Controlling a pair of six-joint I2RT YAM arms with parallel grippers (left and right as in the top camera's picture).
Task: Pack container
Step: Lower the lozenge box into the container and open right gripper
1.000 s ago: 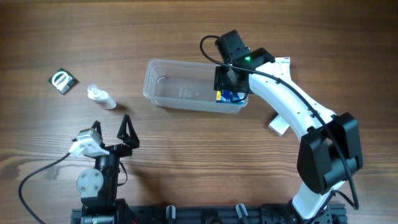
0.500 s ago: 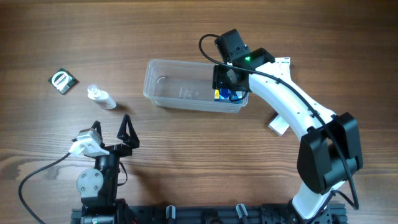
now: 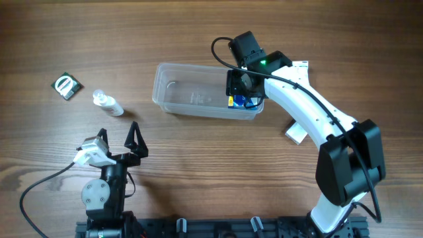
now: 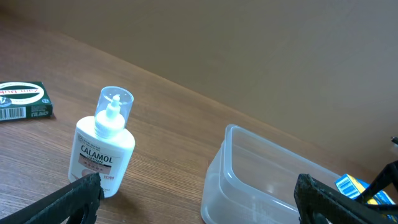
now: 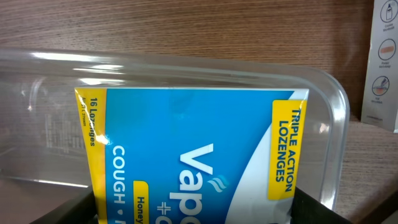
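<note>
The container is a clear plastic tub lying at the table's middle; it also shows in the left wrist view and the right wrist view. My right gripper reaches down into the container's right end. Its fingers are spread wide on either side of a blue and yellow lozenge box, which they hold inside the container. My left gripper is open and empty near the front left, well apart from the container; its fingers frame the left wrist view.
A small white Calamol bottle lies left of the container, upright in the left wrist view. A dark green box lies at the far left. A white box lies right of the container, under my right arm.
My right gripper shifted very slightly within the container's right end a second ago and has held still since. The left arm has not moved.
</note>
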